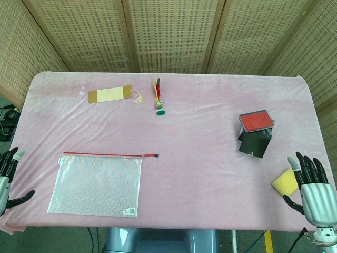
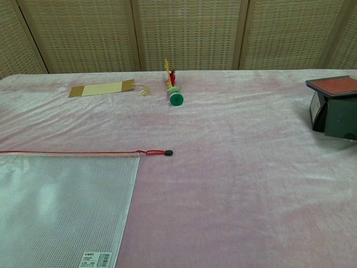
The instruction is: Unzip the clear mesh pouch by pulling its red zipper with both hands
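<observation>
Pouch: the clear mesh pouch [image 1: 96,183] lies flat on the pink tablecloth [image 1: 200,174], front-left part of the table, nobody touching it.
Zipper: the red zipper [image 1: 102,155] runs along the pouch's far edge and looks closed, with the pull tab [image 1: 151,155] sticking out just past the right corner.
Left hand: the left hand [image 1: 9,178] sits at the table's left edge, a bit apart from the pouch, fingers spread, holding nothing.
Right hand: the right hand [image 1: 315,188] is way over at the front-right corner, fingers up and a little apart, empty too.
Sponge: a yellow sponge [image 1: 285,182] is just beside the right hand; can't tell if they touch.
Other stuff: a black box with a red top [image 1: 256,133] on the right, a tan bookmark with a tassel [image 1: 109,95] at the back, and a feathered shuttlecock with a green base [image 1: 159,103] next to it.
Chest view: neither hand shows up there.
</observation>
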Available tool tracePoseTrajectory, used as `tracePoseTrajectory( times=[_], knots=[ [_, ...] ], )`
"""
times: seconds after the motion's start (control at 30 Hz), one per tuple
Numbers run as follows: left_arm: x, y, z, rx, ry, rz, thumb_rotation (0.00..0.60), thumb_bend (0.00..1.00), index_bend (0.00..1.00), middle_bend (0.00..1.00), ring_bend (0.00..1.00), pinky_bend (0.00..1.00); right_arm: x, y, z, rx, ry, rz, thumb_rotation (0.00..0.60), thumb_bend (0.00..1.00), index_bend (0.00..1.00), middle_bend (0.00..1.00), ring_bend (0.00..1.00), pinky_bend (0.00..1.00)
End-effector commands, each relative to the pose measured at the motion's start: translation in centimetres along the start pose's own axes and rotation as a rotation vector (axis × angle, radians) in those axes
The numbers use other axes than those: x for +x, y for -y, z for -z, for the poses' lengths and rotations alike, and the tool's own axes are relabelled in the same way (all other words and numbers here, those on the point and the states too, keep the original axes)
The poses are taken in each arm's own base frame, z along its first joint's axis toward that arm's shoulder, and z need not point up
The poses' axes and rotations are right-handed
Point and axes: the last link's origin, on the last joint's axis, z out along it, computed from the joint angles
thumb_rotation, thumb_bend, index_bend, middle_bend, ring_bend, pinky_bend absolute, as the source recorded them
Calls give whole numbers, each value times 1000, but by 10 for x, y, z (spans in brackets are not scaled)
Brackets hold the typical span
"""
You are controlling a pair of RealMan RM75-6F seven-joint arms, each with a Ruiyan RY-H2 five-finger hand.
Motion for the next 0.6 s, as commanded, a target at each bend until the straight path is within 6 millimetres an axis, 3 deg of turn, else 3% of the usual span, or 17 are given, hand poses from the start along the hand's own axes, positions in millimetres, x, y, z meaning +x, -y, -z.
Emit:
tracePoseTrajectory(
  times=[0.03, 0.2, 0.27, 0.33, 0.4, 0.5, 0.6],
  knots=[
    [0, 1, 0, 1, 1, -3, 600, 0, 0, 0, 0, 0, 0, 0, 0, -1, 0, -2, 600, 0, 0, 0, 0, 0],
    [-3, -2, -9, -6, 1, -22, 600, 0, 0, 0, 0, 0, 1, -1, -1, -2, 2, -16, 600, 0, 0, 0, 0, 0],
    [-4, -8, -17, -24, -1, -30, 600, 0, 0, 65, 48, 45, 1, -1, -1, -5, 4, -20, 600, 0, 0, 0, 0, 0],
    [-7, -24, -35, -84, 8, -32, 600, 0, 0, 329, 274, 247, 1, -2, -2, -10, 15, -15, 600, 0, 0, 0, 0, 0],
    [-8, -40, -53, -143, 7, -49, 600, 0, 0, 674, 597, 568, 0, -3, -4, -18, 21, -14, 600, 0, 0, 0, 0, 0],
    [-13, -71, -84, -231, 31, -60, 600, 0, 51, 909, 830, 865, -2, -4, -8, -29, 23, -7, 600, 0, 0, 0, 0, 0],
    [-20, -102, -114, -299, 100, -60, 600, 0, 163, 997, 928, 990, -4, -6, -11, -36, 28, 8, 600, 0, 0, 0, 0, 0]
  ],
)
